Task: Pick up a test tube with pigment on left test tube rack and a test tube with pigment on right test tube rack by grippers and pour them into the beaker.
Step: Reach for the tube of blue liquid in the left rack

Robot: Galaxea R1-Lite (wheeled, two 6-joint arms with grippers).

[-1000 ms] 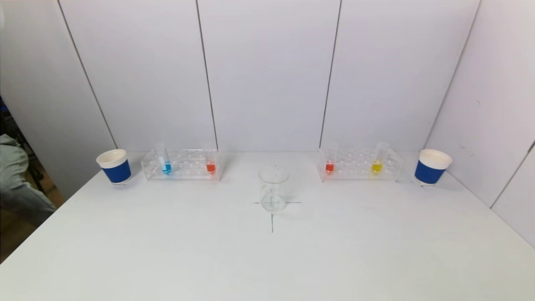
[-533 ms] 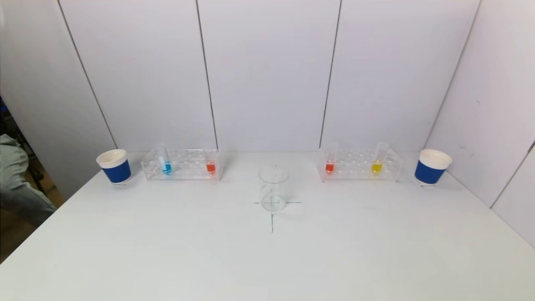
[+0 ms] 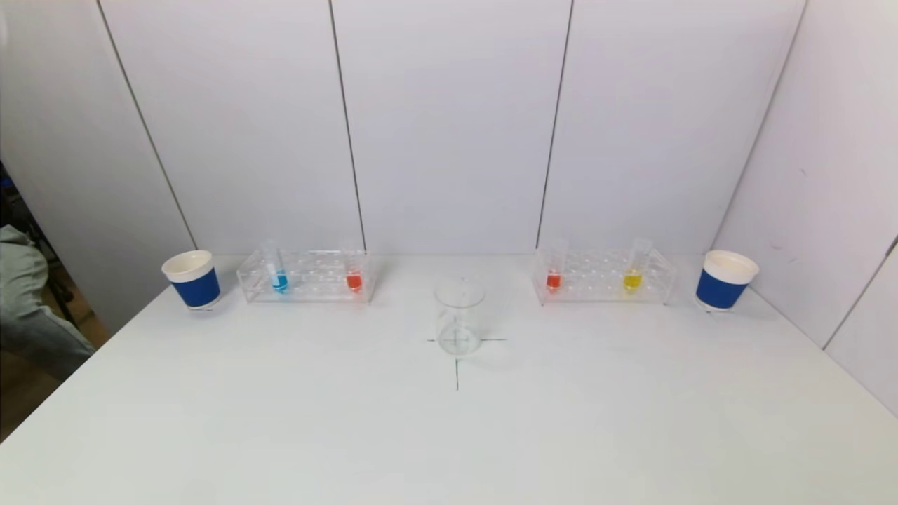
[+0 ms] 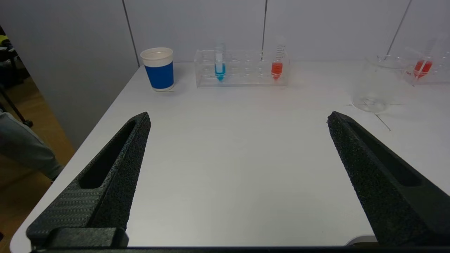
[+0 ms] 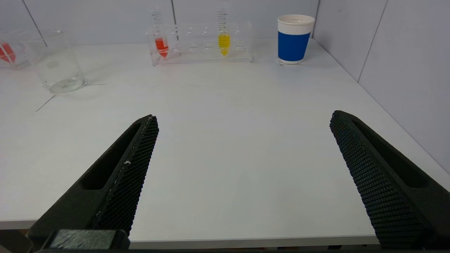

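White table (image 3: 449,435) fills my view, both clear racks at its far edge, the left rack (image 3: 305,275) holding blue (image 3: 279,280) and red (image 3: 354,281) tubes, the right rack (image 3: 605,275) red (image 3: 553,280) and yellow (image 3: 632,280), the empty beaker (image 3: 459,317) between, while my left gripper (image 4: 239,117) and right gripper (image 5: 242,117) hang spread wide over the near edge.

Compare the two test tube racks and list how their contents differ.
The left rack holds a blue tube at its outer end and an orange-red tube at its inner end. The right rack holds a red tube at its inner end and a yellow tube farther out. Only the left rack has blue pigment; only the right has yellow. Both are clear, hold two tubes and stand beside a blue cup.
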